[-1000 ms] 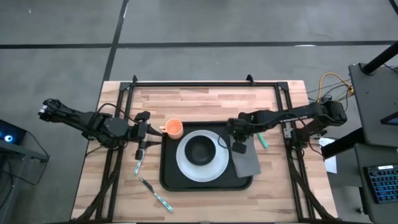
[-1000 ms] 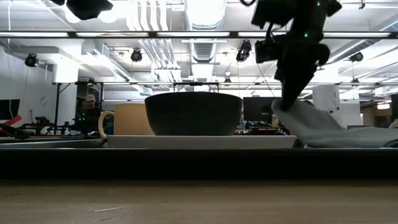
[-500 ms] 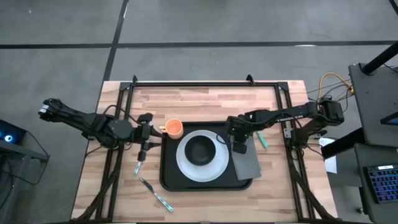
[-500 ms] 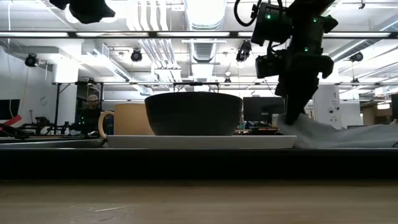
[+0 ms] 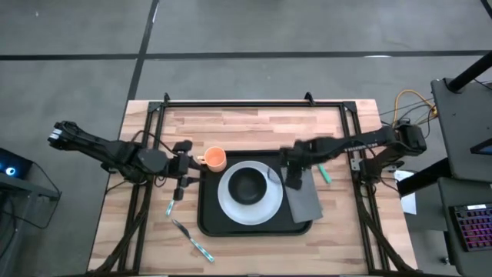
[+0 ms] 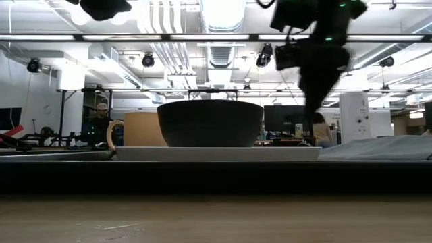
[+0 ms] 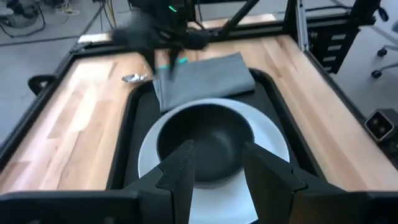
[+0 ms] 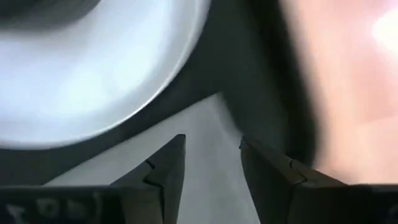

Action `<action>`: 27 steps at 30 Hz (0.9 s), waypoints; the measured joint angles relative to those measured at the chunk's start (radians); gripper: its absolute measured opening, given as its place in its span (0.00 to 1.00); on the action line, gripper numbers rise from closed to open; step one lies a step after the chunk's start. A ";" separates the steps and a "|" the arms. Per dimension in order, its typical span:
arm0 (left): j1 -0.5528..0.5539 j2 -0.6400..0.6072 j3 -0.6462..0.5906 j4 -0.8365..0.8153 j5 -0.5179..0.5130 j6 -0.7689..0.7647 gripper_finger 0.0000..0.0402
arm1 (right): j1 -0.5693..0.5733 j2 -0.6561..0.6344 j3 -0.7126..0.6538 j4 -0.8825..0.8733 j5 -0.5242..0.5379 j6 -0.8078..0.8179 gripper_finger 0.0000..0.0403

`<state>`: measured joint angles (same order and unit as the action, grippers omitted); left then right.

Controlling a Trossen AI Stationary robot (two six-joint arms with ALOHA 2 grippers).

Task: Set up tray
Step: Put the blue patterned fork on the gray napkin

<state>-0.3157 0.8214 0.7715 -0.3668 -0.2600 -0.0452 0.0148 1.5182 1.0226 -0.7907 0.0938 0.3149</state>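
Tray [image 5: 207, 223] set-up stands partly done on the wooden table [image 5: 254, 123]: the black tray lies at mid-table, carrying a white plate [image 5: 265, 209] with a dark bowl [image 5: 247, 185] on it and a grey napkin [image 5: 304, 201] laid flat along the tray's right side, its outer edge over the rim.

Right gripper [image 5: 294, 178] hovers above the napkin's far corner, just beside the plate; its wrist view shows the two fingers [image 8: 166, 167] parted and nothing between them, so the napkin appears to be released.

Left gripper [image 5: 181, 165] waits at the tray's left edge, close to the orange cup [image 5: 215, 158], which sits in the tray's upper-left corner. Its fingers [image 7: 180, 171] are also spread and hold nothing.

Cutlery remains off the tray: one piece [image 5: 173, 201] lies on the table left of the tray, a second [image 5: 192, 240] nearer the front edge, and a green-handled one [image 5: 324, 173] to the right of the napkin. Judging by this layout, plate, bowl and napkin are placed, while the three utensils are probably what is left.
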 joint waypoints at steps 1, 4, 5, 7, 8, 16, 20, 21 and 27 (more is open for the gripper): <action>0.000 -0.001 0.006 0.001 0.000 0.002 0.30 | 0.028 0.001 -0.017 -0.001 -0.031 0.031 0.35; 0.000 -0.008 0.014 -0.001 0.000 0.019 0.30 | 0.110 0.002 -0.054 -0.006 -0.142 0.093 0.32; 0.000 -0.009 0.014 -0.001 0.000 0.027 0.30 | 0.135 0.002 -0.060 -0.004 -0.149 0.111 0.31; 0.000 -0.010 0.014 -0.002 0.000 0.038 0.30 | 0.185 0.002 -0.066 -0.003 -0.140 0.151 0.30; 0.000 -0.010 0.014 -0.002 0.000 0.040 0.30 | 0.209 0.006 -0.067 0.002 -0.136 0.167 0.29; 0.000 -0.011 0.014 -0.002 -0.001 0.040 0.30 | 0.350 0.052 -0.071 0.062 -0.117 0.264 0.14; 0.000 -0.011 0.014 -0.002 -0.001 0.040 0.30 | 0.386 0.077 -0.074 0.138 -0.117 0.281 0.04; 0.000 -0.011 0.014 -0.003 -0.001 0.039 0.30 | 0.391 0.087 -0.075 0.148 -0.117 0.282 0.03; 0.000 -0.011 0.014 -0.003 -0.001 0.036 0.30 | 0.405 0.137 -0.082 0.151 -0.119 0.286 0.02</action>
<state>-0.3157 0.8104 0.7853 -0.3702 -0.2611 -0.0093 0.4194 1.6549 0.9402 -0.6395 -0.0257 0.6007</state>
